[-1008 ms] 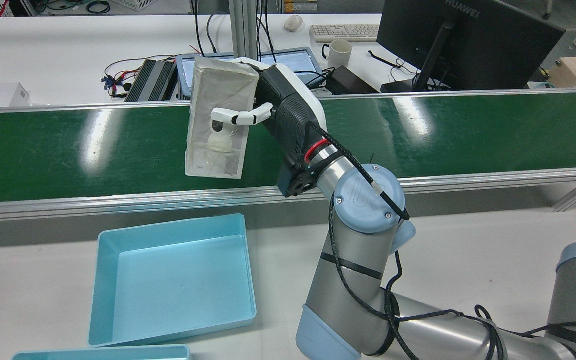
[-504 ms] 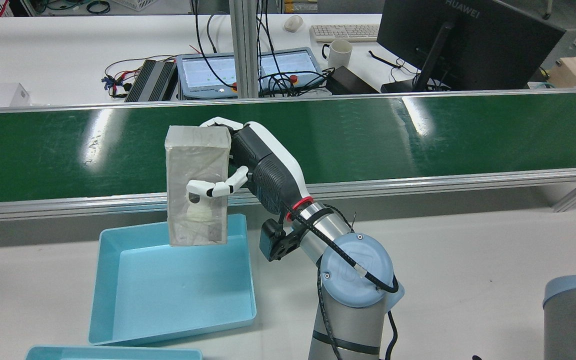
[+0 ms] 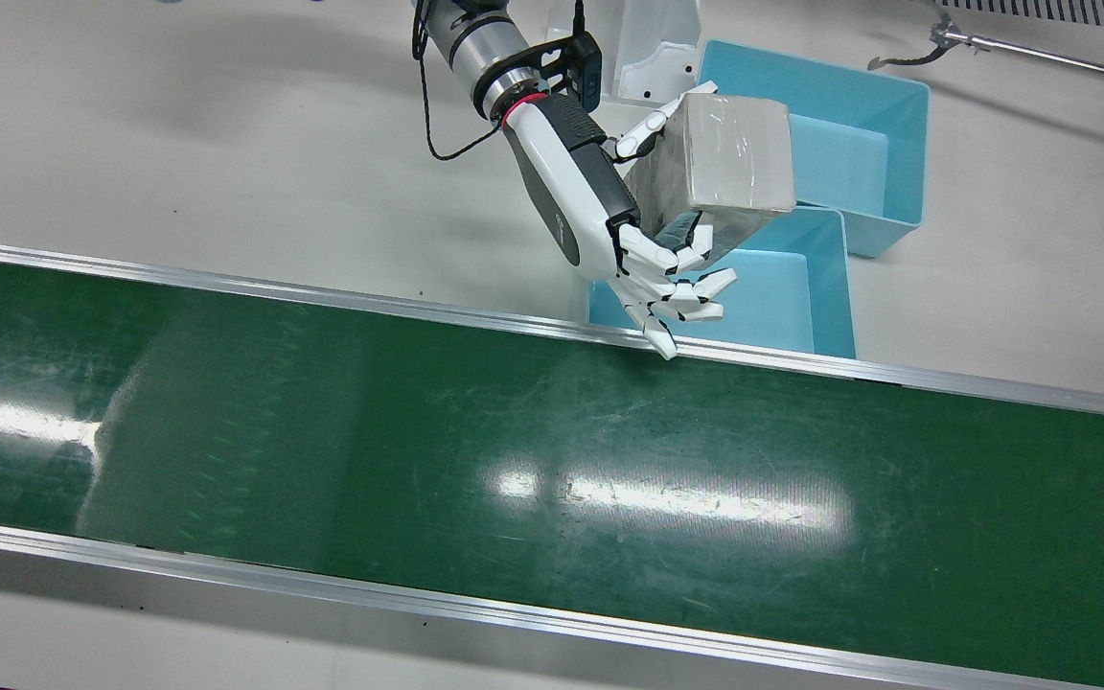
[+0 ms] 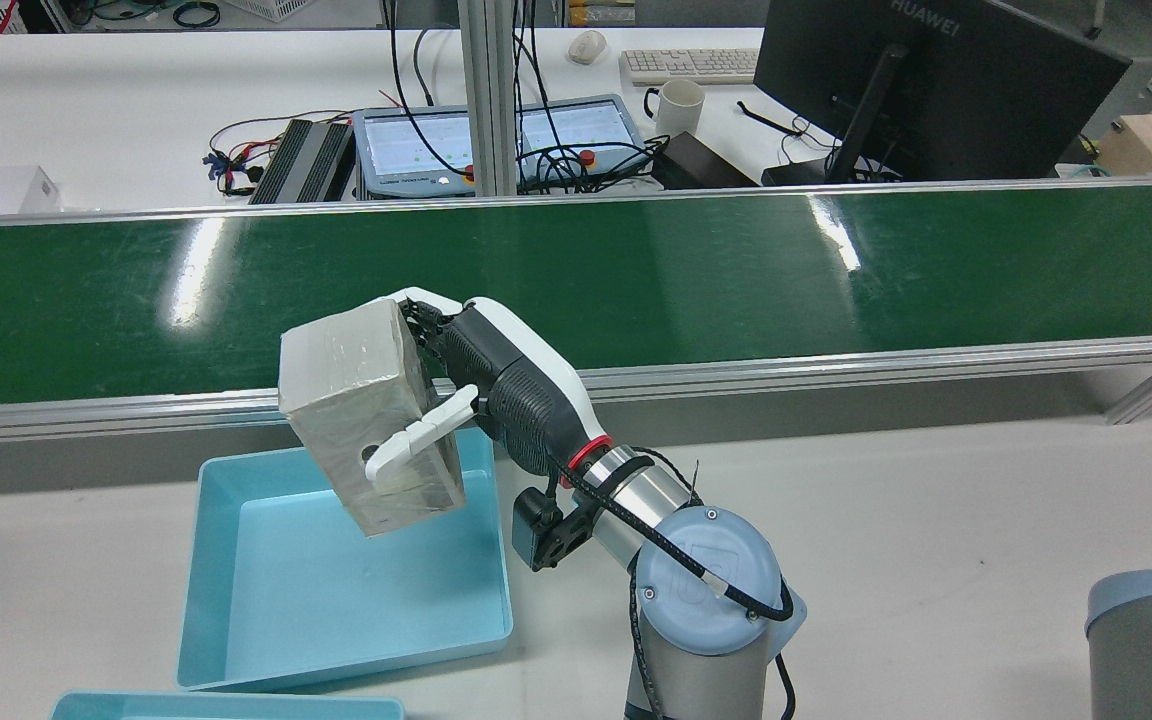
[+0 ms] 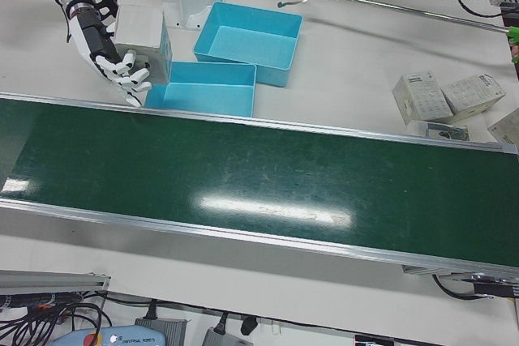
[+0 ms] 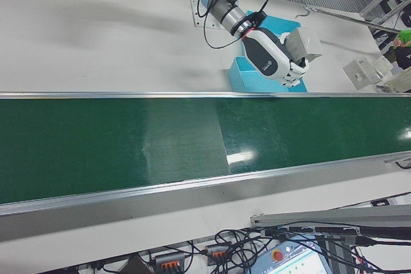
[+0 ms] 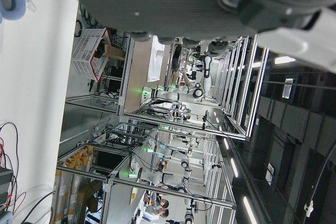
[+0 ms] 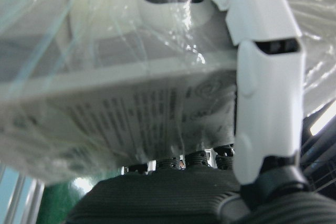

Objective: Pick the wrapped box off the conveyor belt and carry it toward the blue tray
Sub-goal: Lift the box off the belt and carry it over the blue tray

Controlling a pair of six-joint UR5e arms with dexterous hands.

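The right hand (image 4: 496, 385) is clamped around the wrapped box (image 4: 366, 400) and holds it in the air, clear of the green conveyor belt (image 4: 736, 270) and touching nothing else. In the rear view the box hangs over the far right corner of the blue tray (image 4: 336, 590), the corner nearest the belt's rail, and it is tilted, its top leaning left and away from the wrist. One of the fingers (image 4: 416, 435) lies across the box's near face, while the others wrap its far side and splay out past its edge. In the front view those fingers (image 3: 677, 287) reach to the belt's metal rail, with the box's plastic-covered top face catching the light. The right hand view, pressed close, shows crinkled clear film over printed card and a pale rounded item inside the pack, with a white finger laid flat on the film. The tray sits on the white bench (image 4: 936, 500) just beside the belt, and its floor is bare. A second blue tray (image 3: 859, 144) stands against it on the side away from the belt. Of the left hand (image 7: 173, 3) only a dark blurred underside fills the top of its own camera view, so I cannot tell how its fingers are set. A few grey cartons (image 5: 422, 96) lie on the bench well apart from the trays.
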